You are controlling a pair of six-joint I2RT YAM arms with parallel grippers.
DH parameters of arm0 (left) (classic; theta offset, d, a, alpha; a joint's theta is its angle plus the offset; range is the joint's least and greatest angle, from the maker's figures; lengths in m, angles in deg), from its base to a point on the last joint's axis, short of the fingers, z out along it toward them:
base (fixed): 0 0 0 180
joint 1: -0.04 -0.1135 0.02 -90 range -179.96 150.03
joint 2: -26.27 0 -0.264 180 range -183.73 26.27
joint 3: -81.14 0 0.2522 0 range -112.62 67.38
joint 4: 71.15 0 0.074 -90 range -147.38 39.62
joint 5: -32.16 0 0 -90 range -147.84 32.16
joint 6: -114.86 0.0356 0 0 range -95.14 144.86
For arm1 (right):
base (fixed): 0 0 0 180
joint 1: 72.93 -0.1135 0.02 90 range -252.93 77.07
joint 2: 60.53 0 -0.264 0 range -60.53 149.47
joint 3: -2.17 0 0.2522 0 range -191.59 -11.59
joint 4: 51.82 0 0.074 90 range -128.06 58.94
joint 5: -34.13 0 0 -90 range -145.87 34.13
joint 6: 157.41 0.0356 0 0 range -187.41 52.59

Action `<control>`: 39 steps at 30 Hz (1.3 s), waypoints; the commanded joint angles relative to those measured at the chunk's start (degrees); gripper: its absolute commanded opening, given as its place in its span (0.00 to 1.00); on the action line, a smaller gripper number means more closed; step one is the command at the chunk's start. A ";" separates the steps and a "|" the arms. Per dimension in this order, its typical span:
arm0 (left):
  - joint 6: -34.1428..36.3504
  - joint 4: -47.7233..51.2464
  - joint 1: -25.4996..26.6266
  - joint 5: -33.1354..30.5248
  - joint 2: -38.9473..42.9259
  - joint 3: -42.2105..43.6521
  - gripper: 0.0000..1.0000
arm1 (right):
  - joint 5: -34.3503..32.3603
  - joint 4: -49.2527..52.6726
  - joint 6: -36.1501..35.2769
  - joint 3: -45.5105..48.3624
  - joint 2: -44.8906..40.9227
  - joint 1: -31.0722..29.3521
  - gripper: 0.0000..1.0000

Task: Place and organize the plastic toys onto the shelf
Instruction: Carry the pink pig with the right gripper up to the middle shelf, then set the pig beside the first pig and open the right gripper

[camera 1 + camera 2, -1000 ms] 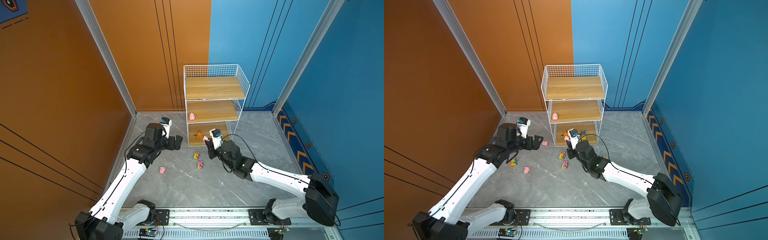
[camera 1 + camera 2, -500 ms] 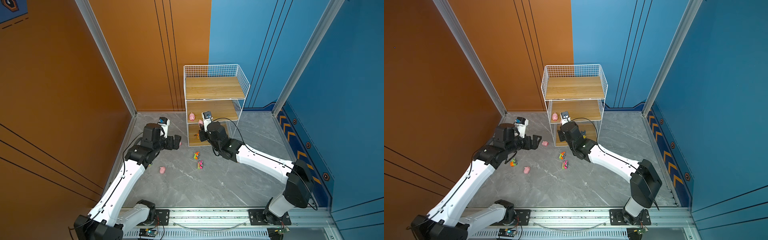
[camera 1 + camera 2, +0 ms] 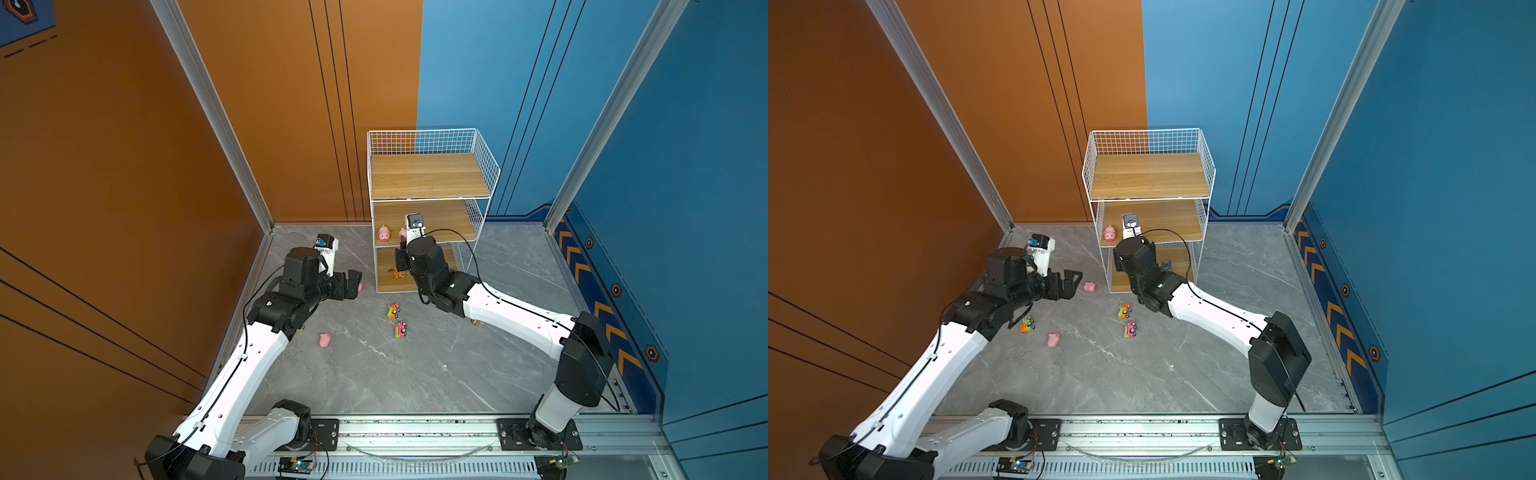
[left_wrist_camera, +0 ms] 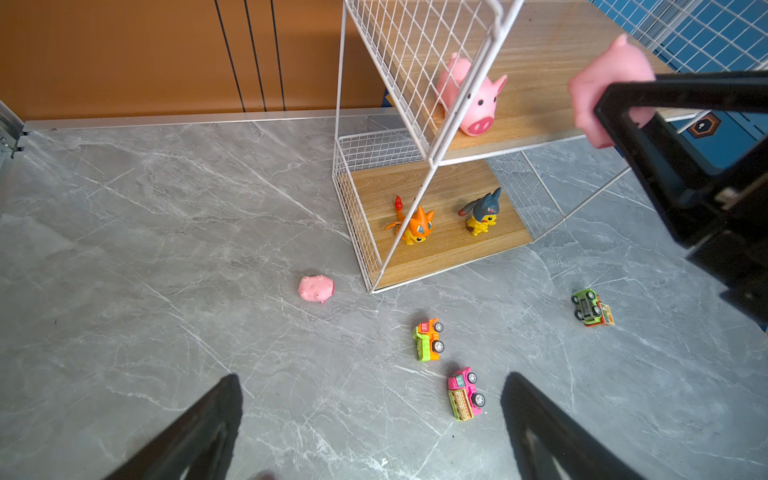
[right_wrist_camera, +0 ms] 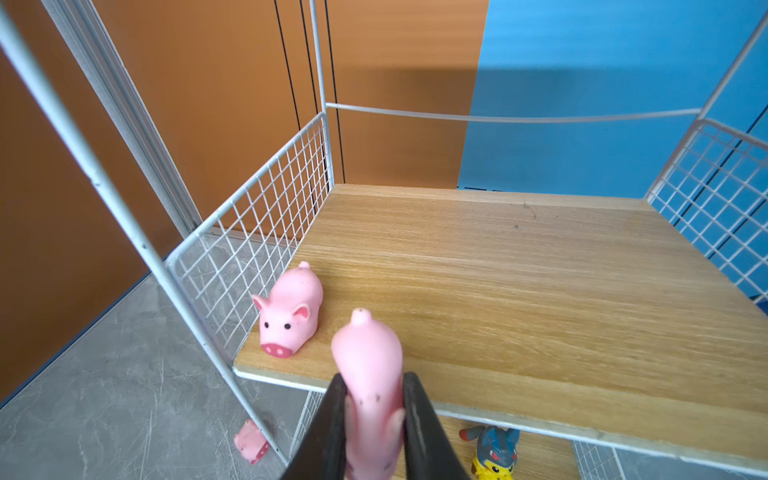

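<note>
Placement step. My right gripper (image 5: 374,388) pinches a pink pig (image 5: 368,353) at the front edge of the middle board of the shelf (image 5: 519,291), with a standing pig (image 5: 291,316) just beside it. Next move, I judge: advance, lower, release. My left gripper (image 4: 372,380) hangs spread and empty.

A pig (image 5: 291,316) is set at the middle board's (image 5: 498,291) front-left corner; cars (image 4: 429,338) are strewn before the shelf (image 3: 430,174).

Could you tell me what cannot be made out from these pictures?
- Right wrist view: right gripper covers the held pig underneath; contact with the shelf unclear.
- In a top view: right arm covers most of a car.
- Left wrist view: edge cuts off the left gripper fingers.
</note>
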 commanded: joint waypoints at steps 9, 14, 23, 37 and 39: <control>-0.28 -0.58 -0.61 1.05 1.11 0.85 0.98 | -6.89 -3.13 -0.57 -4.99 4.77 -0.79 0.25; -0.28 -0.58 -0.63 1.11 1.27 0.90 0.98 | -8.44 -3.54 -1.11 -6.55 6.71 -1.29 0.25; -0.28 -0.60 -0.69 1.03 1.44 0.93 0.98 | -11.64 -3.89 -2.65 -7.89 8.40 -1.89 0.28; -0.17 -0.64 -1.00 1.10 1.53 0.94 0.98 | -12.84 -4.40 -4.51 -8.03 7.29 -2.45 0.46; -0.20 -0.64 -1.10 1.00 1.54 0.95 0.98 | -12.75 -4.50 -4.79 -7.99 7.08 -2.51 0.48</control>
